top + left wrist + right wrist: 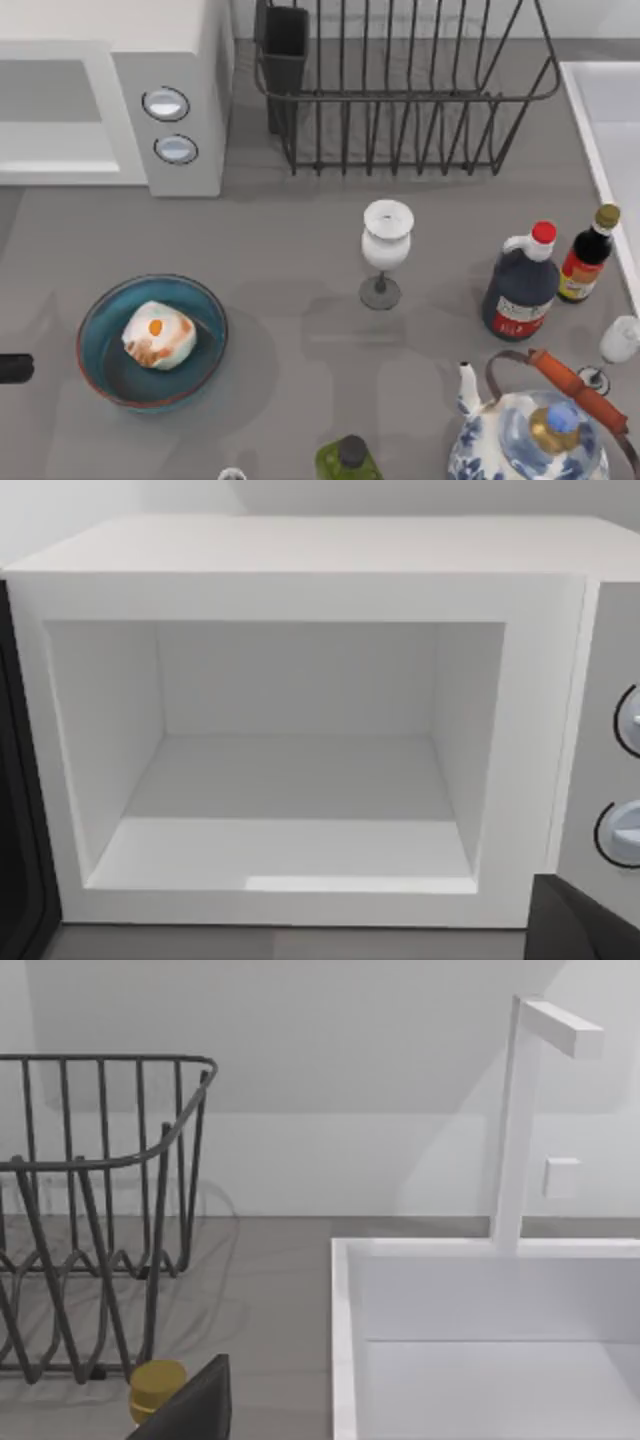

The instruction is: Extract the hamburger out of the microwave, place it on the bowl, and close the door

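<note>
The hamburger [158, 335] lies inside the teal bowl [100, 312] on the table's left front. Behind it, at the back left, stands the microwave [185, 60], its two knobs facing the table. In the left wrist view the microwave's cavity [290, 780] is open and empty, and a dark strip of the swung-out door [18, 810] runs beside it. A dark part of my left gripper [585, 928] shows close in front of the control panel, and a black stub of my left arm [12, 368] sits at the table's left edge. A dark part of my right gripper [190, 1410] shows near the sink.
A black wire dish rack [400, 90] stands at the back middle, with a white sink [605, 110] and its faucet [515, 1120] at the right. A white goblet [386, 250] stands mid-table. Two dark bottles [522, 285], a teapot [530, 435] and a green bottle [347, 460] crowd the right front.
</note>
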{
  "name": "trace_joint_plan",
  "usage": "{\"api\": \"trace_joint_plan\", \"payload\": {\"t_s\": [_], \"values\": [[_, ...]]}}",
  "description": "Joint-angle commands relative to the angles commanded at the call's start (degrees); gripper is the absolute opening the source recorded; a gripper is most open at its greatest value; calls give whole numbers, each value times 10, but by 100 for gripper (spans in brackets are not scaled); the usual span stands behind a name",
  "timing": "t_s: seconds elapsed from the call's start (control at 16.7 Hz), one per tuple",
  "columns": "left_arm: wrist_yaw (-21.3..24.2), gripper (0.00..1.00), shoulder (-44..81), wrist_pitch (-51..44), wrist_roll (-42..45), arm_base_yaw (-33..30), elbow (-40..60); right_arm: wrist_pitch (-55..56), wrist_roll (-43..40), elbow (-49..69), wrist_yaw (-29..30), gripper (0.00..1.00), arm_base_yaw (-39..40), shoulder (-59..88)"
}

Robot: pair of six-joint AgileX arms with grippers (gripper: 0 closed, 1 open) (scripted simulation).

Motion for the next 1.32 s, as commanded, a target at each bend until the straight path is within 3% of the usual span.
{"api": "trace_joint_plan", "payload": {"t_s": [0.42,0.78,1.08,1.32], "values": [[2,0,-2,-2,0,2,-1,0,0,0,0,100,0,0],[59,0,-87,-65,-1,59,-21,0,0,0,0,100,0,0],[64,0,-91,-68,-1,64,-18,0,0,0,0,100,0,0],[131,0,-51,-23,-1,131,-23,0,0,0,0,100,0,0]]}}
